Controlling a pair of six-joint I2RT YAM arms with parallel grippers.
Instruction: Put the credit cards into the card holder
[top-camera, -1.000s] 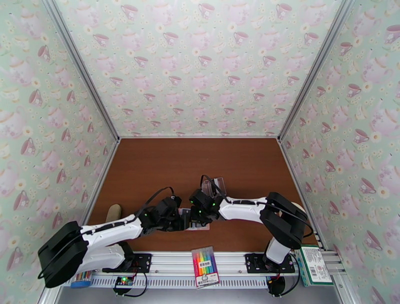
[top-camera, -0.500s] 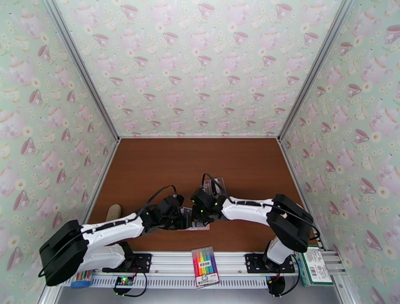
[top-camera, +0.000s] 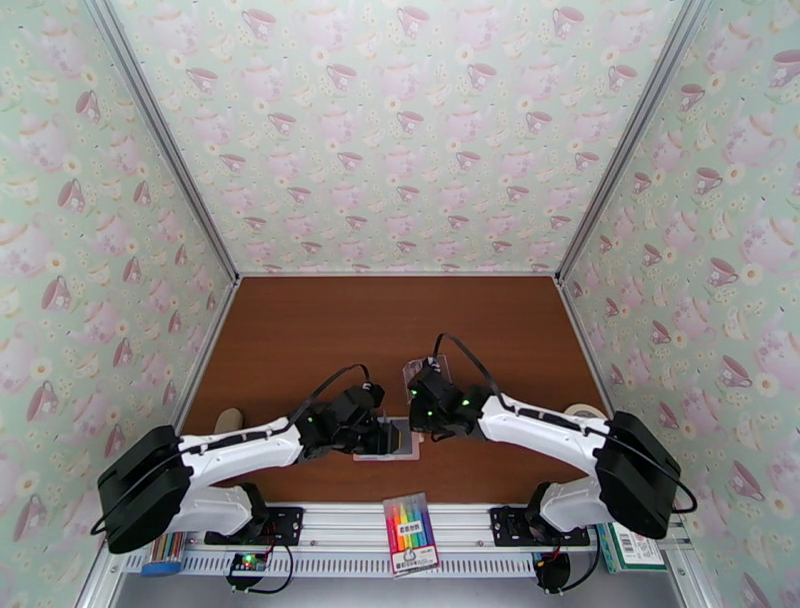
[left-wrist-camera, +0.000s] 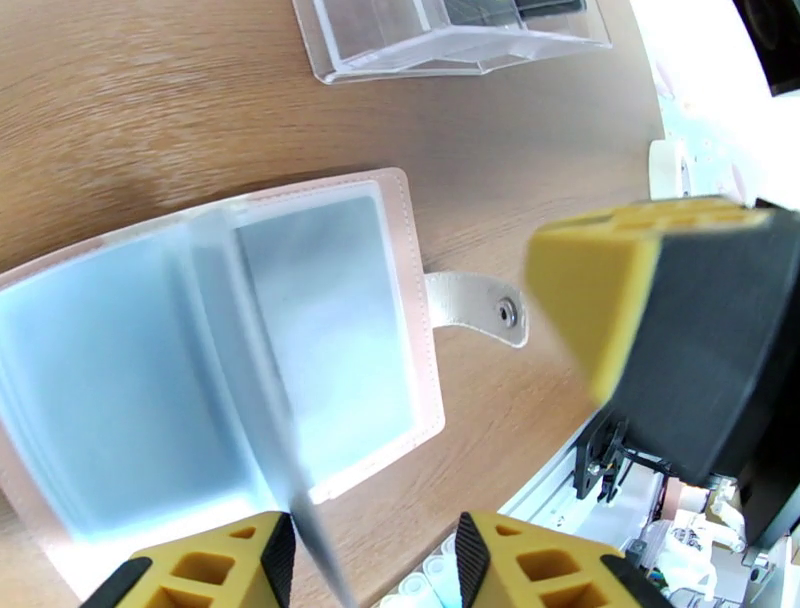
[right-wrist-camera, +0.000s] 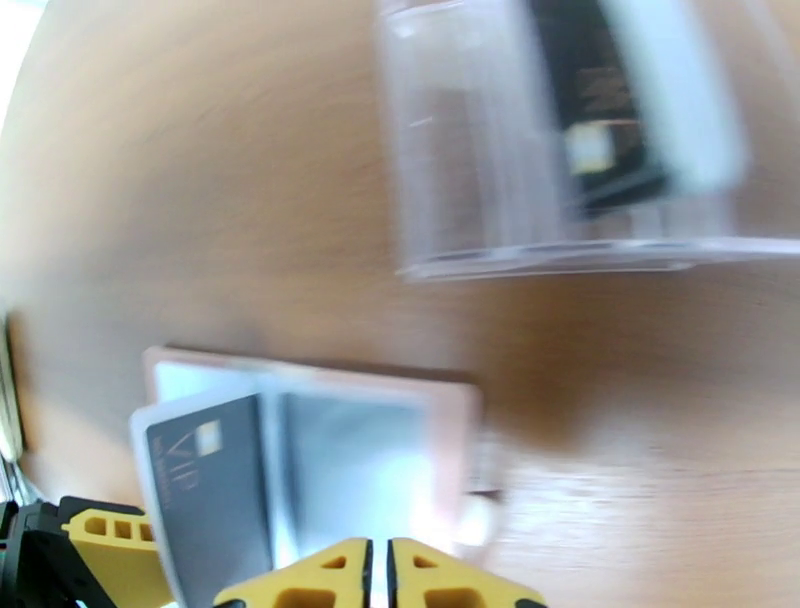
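Propping card holder (left-wrist-camera: 340, 300) leaf w/ my left gripper (left-wrist-camera: 370, 545), jaws apart, not clamped. Right gripper (right-wrist-camera: 378, 572) near-closed, empty. VIP card (right-wrist-camera: 205, 500) looks in. Other credit cards (right-wrist-camera: 600, 110) remain in clear box (right-wrist-camera: 480, 150), holder's 1 o'clock.

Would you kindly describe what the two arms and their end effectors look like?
The left arm and right arm have white links, bulky black joints, green indicator lights and looping black cables. The left end effector and right end effector have yellow fingers on black bodies.
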